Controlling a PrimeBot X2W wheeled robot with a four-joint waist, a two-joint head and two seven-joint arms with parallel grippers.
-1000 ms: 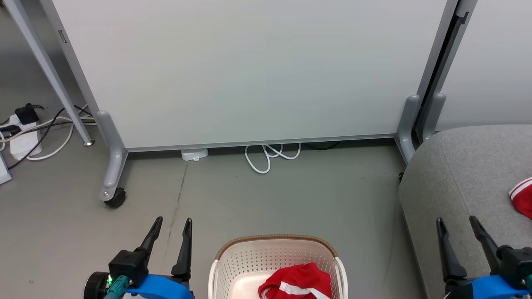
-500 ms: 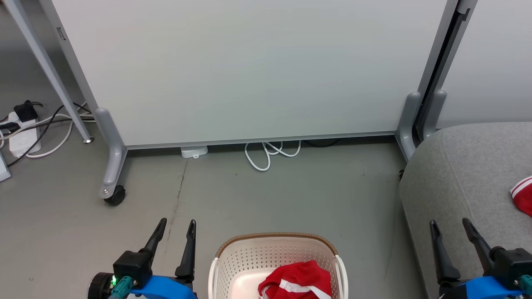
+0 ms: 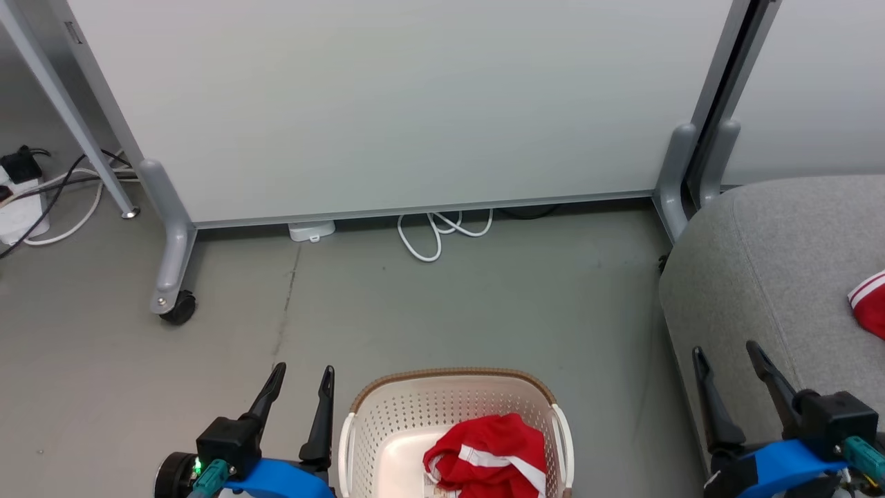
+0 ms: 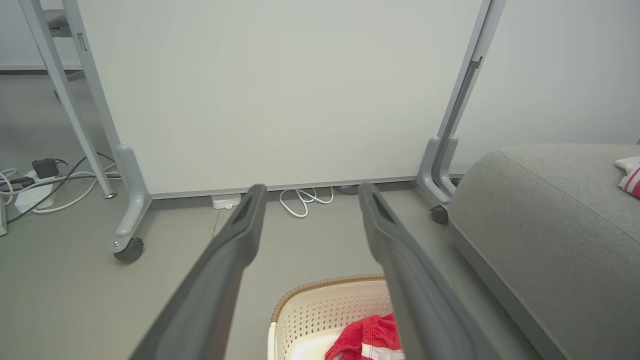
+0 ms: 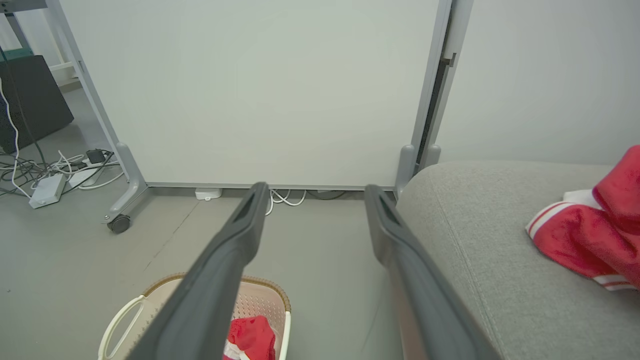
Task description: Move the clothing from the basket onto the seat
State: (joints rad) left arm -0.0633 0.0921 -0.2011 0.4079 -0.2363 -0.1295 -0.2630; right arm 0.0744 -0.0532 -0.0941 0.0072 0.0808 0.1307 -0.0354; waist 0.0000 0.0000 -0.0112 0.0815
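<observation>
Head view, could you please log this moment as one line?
left gripper open, empty | right gripper open, empty | basket: red garment inside | seat: second garment on it

Head camera downward, wrist cameras forward; basket (image 3: 409, 413) common to all.

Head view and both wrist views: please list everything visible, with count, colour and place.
Basket: one, cream with brown rim, on floor, bottom centre.
Seat: one, light grey, right.
Clothing: two, red with white stripes; one in basket, one on seat.
Partition panels: two, pale grey, behind.
Caster: one clear, black, at panel's left foot.
Cable coil: one, white, under panel.
Power strip: one, white, far left floor.
Left tool: dark, open, empty, lower left.
Right tool: dark, open, empty, lower right.
</observation>
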